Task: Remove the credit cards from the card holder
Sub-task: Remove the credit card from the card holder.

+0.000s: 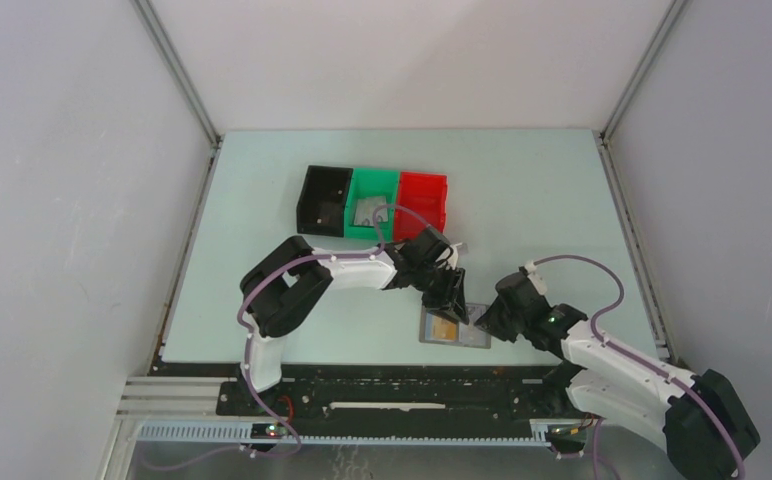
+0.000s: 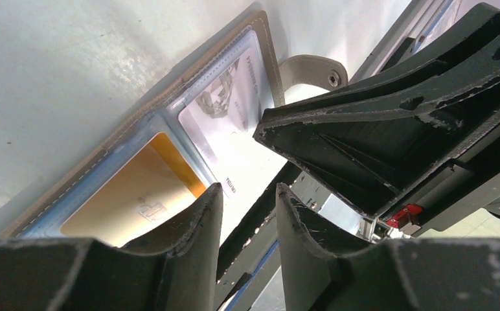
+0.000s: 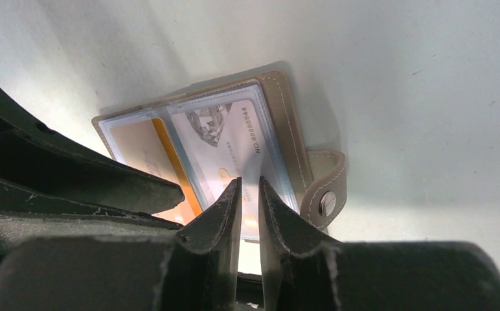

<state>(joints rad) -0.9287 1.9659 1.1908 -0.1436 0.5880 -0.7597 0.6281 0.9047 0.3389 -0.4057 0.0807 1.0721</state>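
The card holder (image 1: pixel 482 338) lies open and flat near the table's front edge. In the right wrist view its taupe rim (image 3: pixel 285 123) and snap tab (image 3: pixel 326 188) show. A tan-orange card (image 3: pixel 137 146) and a grey card (image 3: pixel 225 136) sit in its clear pockets; both also show in the left wrist view, tan (image 2: pixel 124 201) and grey (image 2: pixel 228 110). My left gripper (image 1: pixel 451 296) hovers over the holder's far left part, open and empty, tips (image 2: pixel 249 188) by the tan card's corner. My right gripper (image 3: pixel 249 181) is nearly closed, tips down on the grey card's middle.
Black (image 1: pixel 323 198), green (image 1: pixel 371 205) and red (image 1: pixel 421 203) bins stand in a row at the middle of the table; something grey lies in the green one. The table's front edge and a metal rail run just below the holder. The two grippers are very close together.
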